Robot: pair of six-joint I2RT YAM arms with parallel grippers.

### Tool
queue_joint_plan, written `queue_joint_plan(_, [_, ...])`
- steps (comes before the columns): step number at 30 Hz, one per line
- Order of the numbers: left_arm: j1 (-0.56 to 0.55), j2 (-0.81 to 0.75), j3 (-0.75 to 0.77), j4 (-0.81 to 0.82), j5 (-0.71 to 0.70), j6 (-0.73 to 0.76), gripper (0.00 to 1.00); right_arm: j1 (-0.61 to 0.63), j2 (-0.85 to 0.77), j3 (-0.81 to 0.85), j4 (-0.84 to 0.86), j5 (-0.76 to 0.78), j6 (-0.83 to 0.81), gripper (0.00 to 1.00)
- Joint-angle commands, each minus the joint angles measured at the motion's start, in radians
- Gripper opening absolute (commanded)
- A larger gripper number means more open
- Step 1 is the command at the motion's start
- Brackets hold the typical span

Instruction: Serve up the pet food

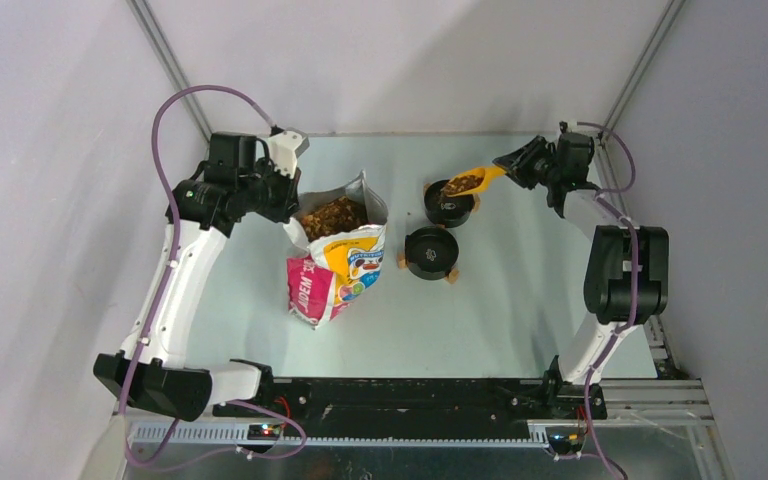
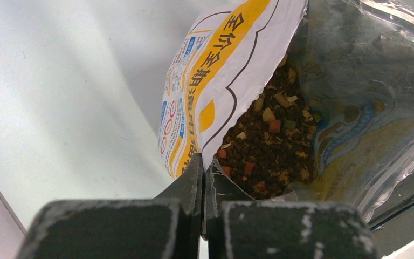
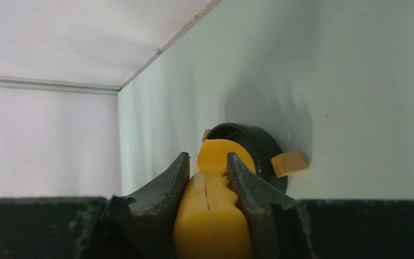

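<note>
The pet food [image 1: 333, 216] fills an open cartoon-cat bag [image 1: 340, 268] standing left of centre; the kibble [image 2: 269, 145] shows in its mouth. My left gripper [image 2: 204, 162] is shut on the bag's rim [image 2: 221, 156], holding it open. A yellow scoop [image 1: 472, 182] loaded with pet food [image 1: 461, 184] hangs over the far black bowl [image 1: 449, 203]. My right gripper [image 3: 207, 162] is shut on the scoop's handle [image 3: 210, 210]. In the right wrist view the scoop hides most of that bowl [image 3: 264, 148].
A second black bowl [image 1: 431, 251] sits just in front of the far one, both on small wooden feet [image 3: 289, 163]. The back wall and corner frame posts stand close behind the bowls. Both arm bases line the near table edge.
</note>
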Motion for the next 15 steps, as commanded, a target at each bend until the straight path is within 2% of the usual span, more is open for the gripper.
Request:
queue_joint_plan(1, [0.002, -0.047, 0.045, -0.007, 0.063, -0.012, 0.00, 0.030, -0.001, 0.119, -0.062, 0.078, -0.173, 0.00])
queue_joint_plan(15, [0.003, -0.032, 0.069, -0.013, 0.073, -0.013, 0.00, 0.071, -0.049, 0.165, -0.144, 0.125, -0.395, 0.00])
